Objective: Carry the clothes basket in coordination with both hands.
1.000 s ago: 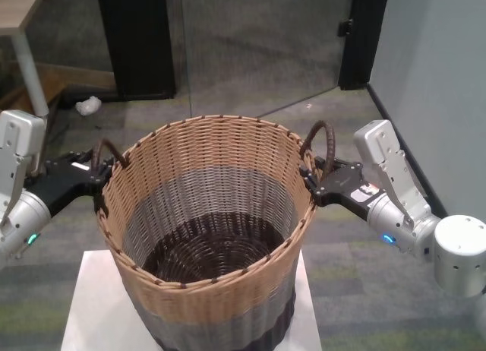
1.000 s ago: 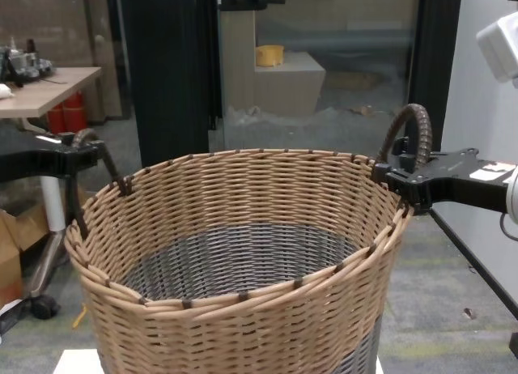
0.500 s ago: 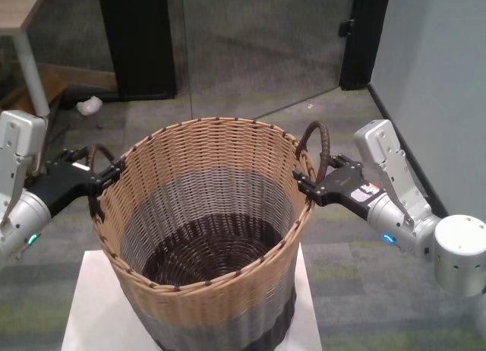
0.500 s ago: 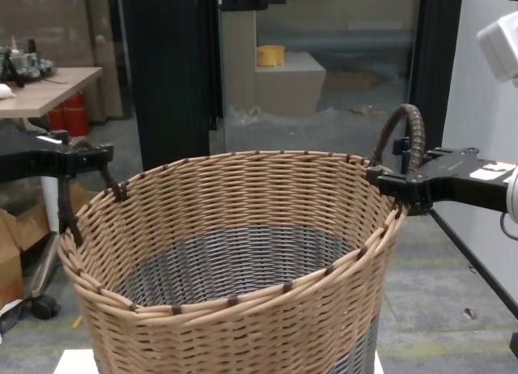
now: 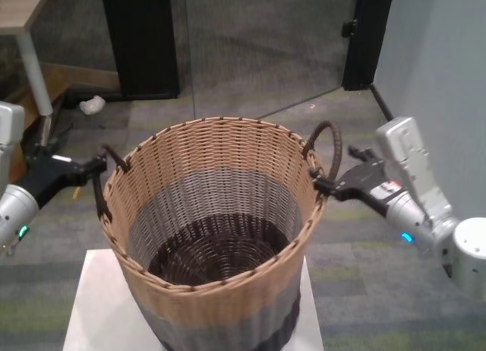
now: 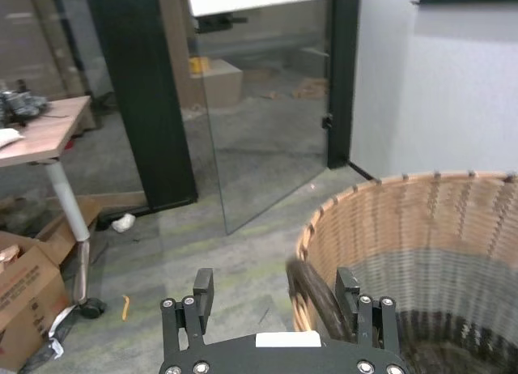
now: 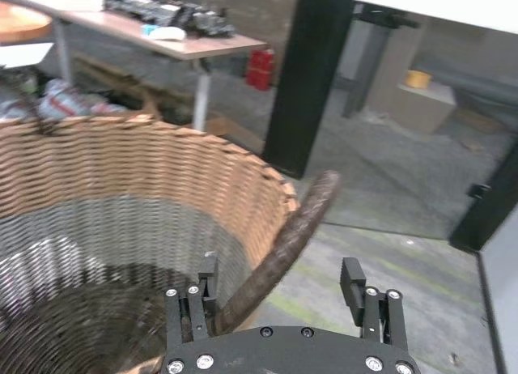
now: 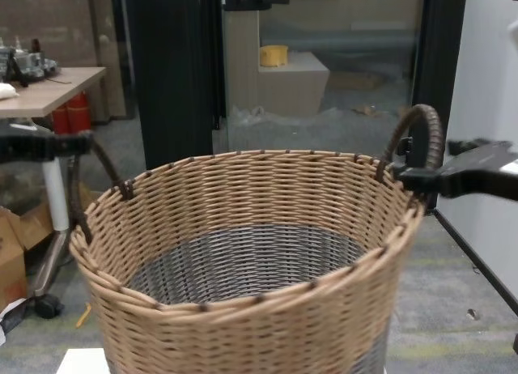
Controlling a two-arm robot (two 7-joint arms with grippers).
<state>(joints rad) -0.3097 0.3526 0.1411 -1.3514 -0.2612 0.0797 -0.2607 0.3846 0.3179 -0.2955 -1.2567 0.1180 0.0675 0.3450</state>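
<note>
Nearest the robot, a white platform point(image 5: 83, 305) carried the clothes basket point(image 5: 216, 191); basket upright, dark base on the white top, w/ platform corners showing left and right of it. Around the platform was grey-green carpet point(image 5: 364, 290). Farther back: black pillar point(image 5: 140, 39), glass panel, wooden desk point(image 5: 19, 5) at far left, white scrap on floor point(image 5: 91, 104). Light wall ran along the right side.

Left gripper point(image 6: 277, 291) sat at basket's left side, jaws spread wide. Left handle point(image 6: 316, 297) passed between them, close to one finger point(image 6: 348, 285); contact there cannot be told. Nothing clamped. In head view the gripper tip point(image 5: 93, 166) was level w/ the rim, just outside it.

Right gripper point(image 7: 283, 286) at basket's right side, jaws likewise wide apart. Right handle point(image 7: 279, 244) rose through the gap, next to one finger point(image 7: 207, 283), the other finger well clear. No grip.

Rim stood free all round except at the two handles. Carpet was open behind the basket up to the pillar and glass. Right arm point(image 5: 414, 191) was near the wall; left arm point(image 5: 15, 203) had floor space outward toward the desk leg.
</note>
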